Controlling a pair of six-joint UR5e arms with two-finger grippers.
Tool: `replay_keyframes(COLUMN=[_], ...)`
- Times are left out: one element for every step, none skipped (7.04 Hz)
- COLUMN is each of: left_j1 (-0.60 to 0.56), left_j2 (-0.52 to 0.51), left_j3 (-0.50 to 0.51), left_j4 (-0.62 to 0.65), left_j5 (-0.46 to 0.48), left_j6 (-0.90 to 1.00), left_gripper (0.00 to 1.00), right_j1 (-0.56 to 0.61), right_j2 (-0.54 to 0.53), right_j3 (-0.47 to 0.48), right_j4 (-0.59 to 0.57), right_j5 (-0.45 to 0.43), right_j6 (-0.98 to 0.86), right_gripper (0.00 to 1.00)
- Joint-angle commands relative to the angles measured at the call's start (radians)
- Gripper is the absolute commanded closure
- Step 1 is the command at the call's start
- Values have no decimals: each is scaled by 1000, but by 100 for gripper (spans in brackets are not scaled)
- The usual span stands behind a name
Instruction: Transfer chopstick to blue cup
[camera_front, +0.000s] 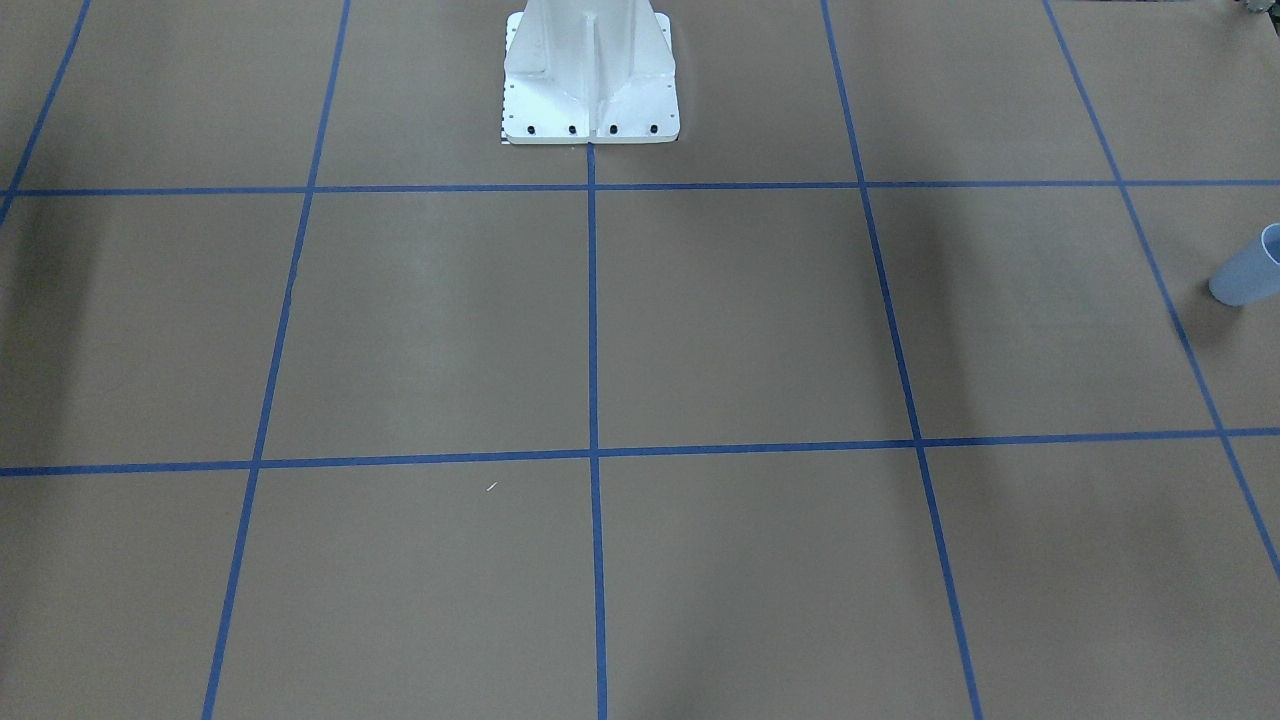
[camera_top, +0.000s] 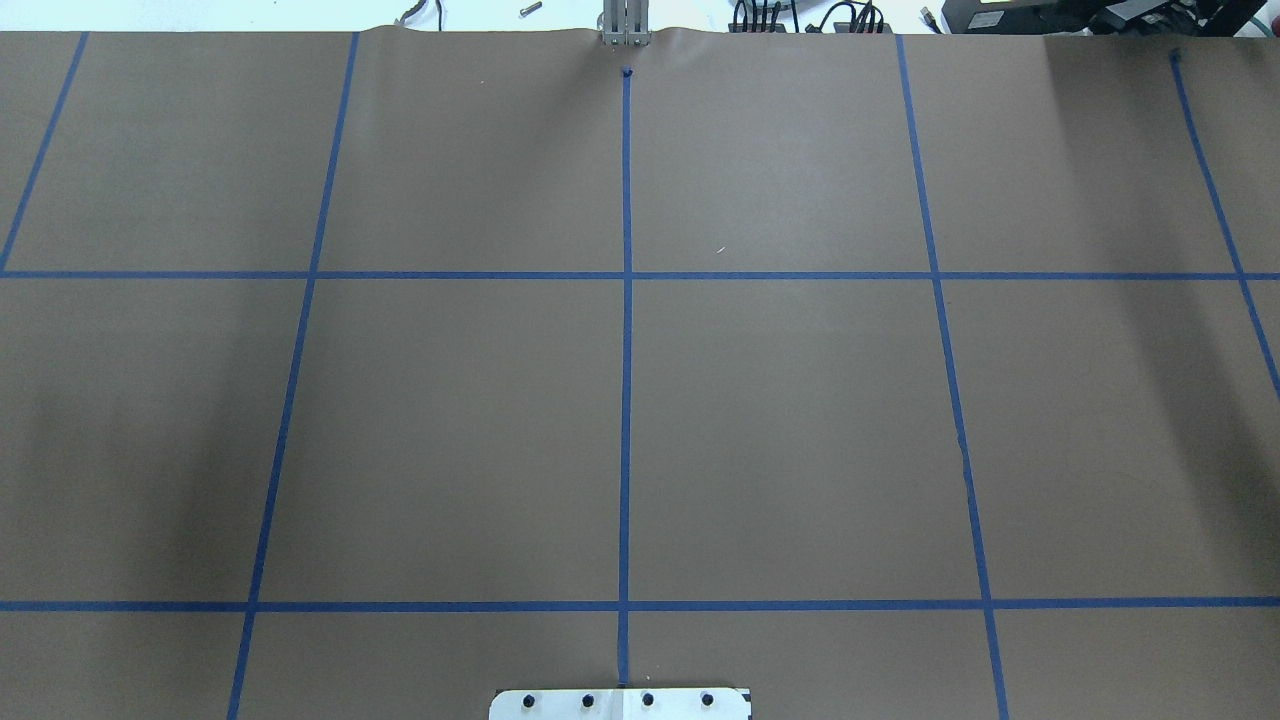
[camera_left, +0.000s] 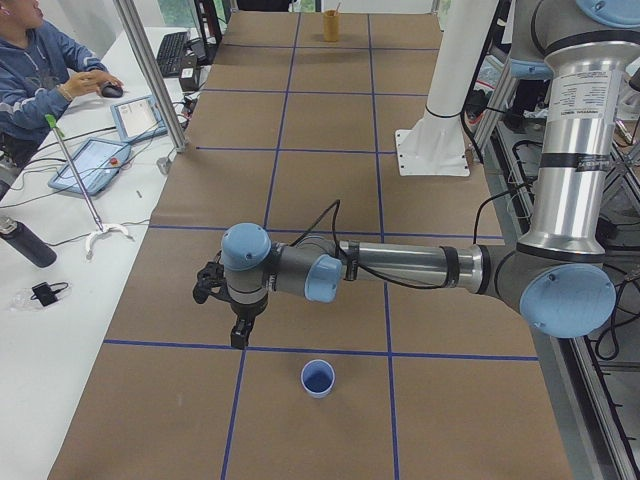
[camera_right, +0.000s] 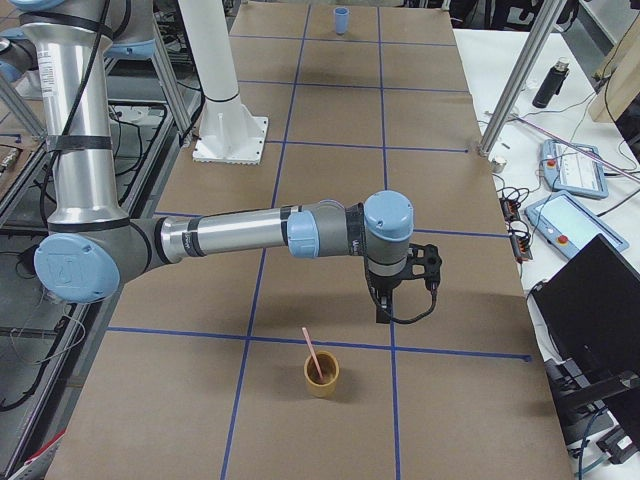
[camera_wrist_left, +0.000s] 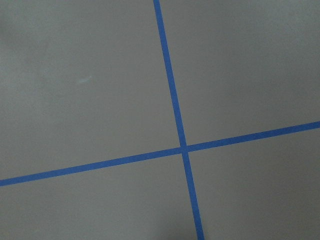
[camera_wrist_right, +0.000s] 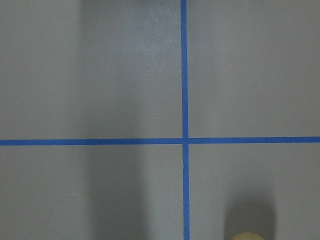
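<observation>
1 tan cup (camera_right: 322, 385) (on taped table (camera_right: 330, 200))

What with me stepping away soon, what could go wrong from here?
1. The chopstick leans in a tan cup near the right gripper; a grasp could tip that cup.
2. The blue cup stands at the table's opposite end, near the left gripper, so a handover seems needed, and the thin stick might slip.

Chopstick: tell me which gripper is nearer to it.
Right. The right gripper hangs close by the tan cup holding the chopstick; the left gripper is at the table's opposite end, near the blue cup.
</observation>
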Motion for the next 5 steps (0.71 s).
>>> replay_keyframes(left_j1=[0, -1, -4, -3, -4], left_j2=[80, 87, 114, 125, 125], left_j3=[-56, -58, -74, -25, -22], left_j4=[-72, -115, -150, -210, -233], left_j5=[-19, -13, -16, -10, -10], left_j6=[44, 41, 44, 29, 24], left_gripper=[2, 2, 2, 2, 2], right_j1=[-29, -29, -29, -29, -31], right_j2=[-4, -4, -12, -23, -24], right_j3=[5, 7, -1, -9, -12], right_j4=[2, 2, 2, -1, 0], right_j5=[-23, -20, -21, -17, -17], right_j6=[0, 0, 7, 7, 6], right_gripper=[0, 0, 0, 0, 0])
